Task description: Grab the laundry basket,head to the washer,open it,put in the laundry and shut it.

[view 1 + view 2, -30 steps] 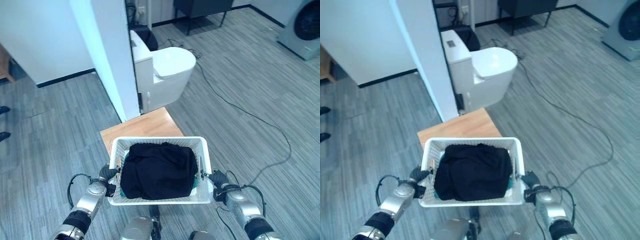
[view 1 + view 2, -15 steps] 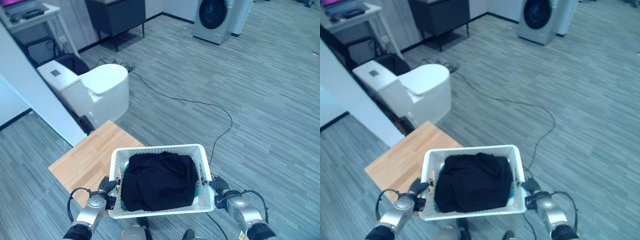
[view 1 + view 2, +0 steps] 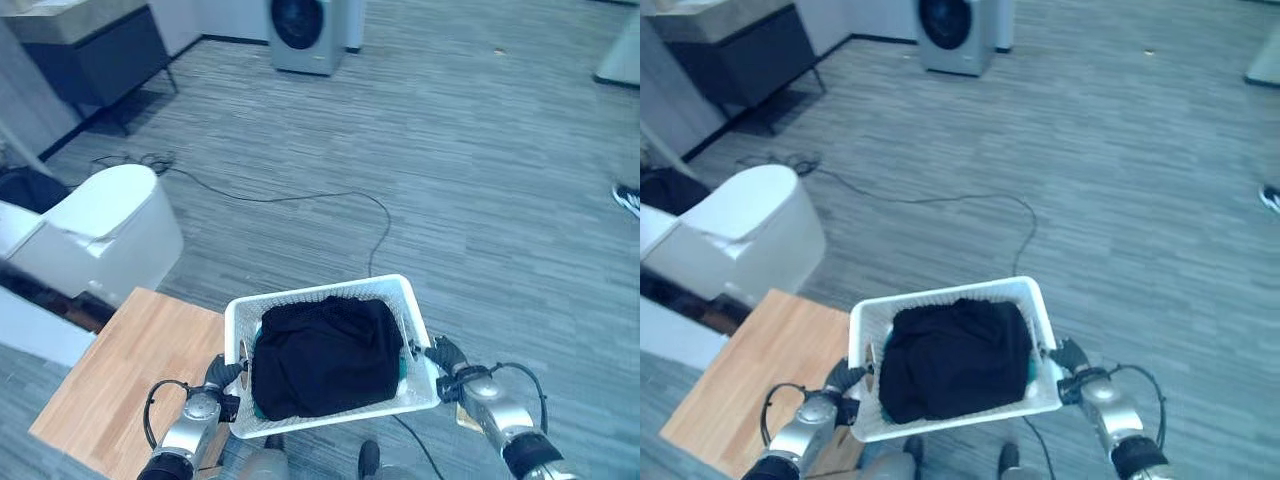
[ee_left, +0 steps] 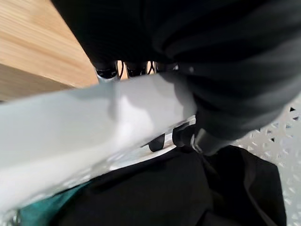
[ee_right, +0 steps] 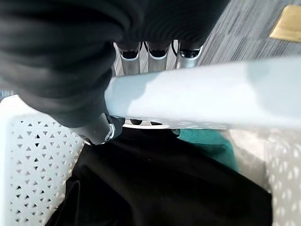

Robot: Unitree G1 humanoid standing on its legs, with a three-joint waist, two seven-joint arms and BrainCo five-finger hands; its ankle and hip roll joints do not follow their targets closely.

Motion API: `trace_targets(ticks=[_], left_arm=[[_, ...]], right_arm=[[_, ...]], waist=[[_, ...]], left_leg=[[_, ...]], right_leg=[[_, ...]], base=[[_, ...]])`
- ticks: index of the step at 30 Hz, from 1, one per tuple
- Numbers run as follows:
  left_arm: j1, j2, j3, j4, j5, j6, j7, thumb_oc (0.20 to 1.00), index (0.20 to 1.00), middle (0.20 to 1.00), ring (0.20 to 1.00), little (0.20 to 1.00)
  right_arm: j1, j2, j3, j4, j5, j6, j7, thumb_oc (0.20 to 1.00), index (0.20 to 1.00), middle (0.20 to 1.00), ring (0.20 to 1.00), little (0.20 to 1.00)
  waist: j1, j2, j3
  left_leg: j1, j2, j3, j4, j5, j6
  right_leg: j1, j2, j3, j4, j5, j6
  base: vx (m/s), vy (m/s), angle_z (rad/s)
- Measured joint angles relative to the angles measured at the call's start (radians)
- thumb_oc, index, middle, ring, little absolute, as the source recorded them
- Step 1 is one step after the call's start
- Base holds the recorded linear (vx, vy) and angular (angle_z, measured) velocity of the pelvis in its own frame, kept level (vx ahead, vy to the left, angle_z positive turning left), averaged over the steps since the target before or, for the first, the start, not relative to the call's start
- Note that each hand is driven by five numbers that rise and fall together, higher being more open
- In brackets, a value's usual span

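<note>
With the left hand [image 3: 222,374] and right hand [image 3: 446,357] each curled round a rim of the basket [image 3: 412,305] of laundry [image 3: 325,355], you have grab done; the closed washer [image 3: 305,32] lies well ahead.

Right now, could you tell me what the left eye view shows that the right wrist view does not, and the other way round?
The left eye view alone shows the washer far across the floor, the toilet, the wooden table and the left hand. The right wrist view alone shows a teal cloth close up under the basket's rim. Both show the right hand curled on the white laundry basket and the black laundry inside.
</note>
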Motion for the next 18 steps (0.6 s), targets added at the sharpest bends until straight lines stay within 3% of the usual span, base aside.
trace_targets(ticks=[5, 18], left_arm=[[0.001, 0.013, 0.002, 0.008, 0.0, 0.0, 0.002, 0.2, 0.2, 0.2, 0.2, 0.2], [0.012, 0.028, 0.008, 0.005, 0.018, 0.0, 0.002, 0.2, 0.2, 0.2, 0.2, 0.2]], right_arm=[[0.014, 0.026, -0.009, 0.003, 0.0, 0.0, 0.0, 0.2, 0.2, 0.2, 0.2, 0.2], [0.028, 0.049, -0.009, 0.008, 0.0, 0.001, 0.009, 0.2, 0.2, 0.2, 0.2, 0.2]], waist=[[0.0, -0.003, 0.001], [0.0, -0.011, -0.007]], left_leg=[[0.063, -0.01, 0.071, -0.06, -0.007, 0.011], [0.097, -0.05, 0.109, -0.088, -0.02, 0.043]], right_leg=[[-0.009, -0.009, 0.067, 0.004, 0.009, 0.013], [-0.001, -0.041, 0.098, 0.005, 0.019, 0.039]], base=[[0.06, 0.09, -0.39], [0.05, 0.103, -0.07]])
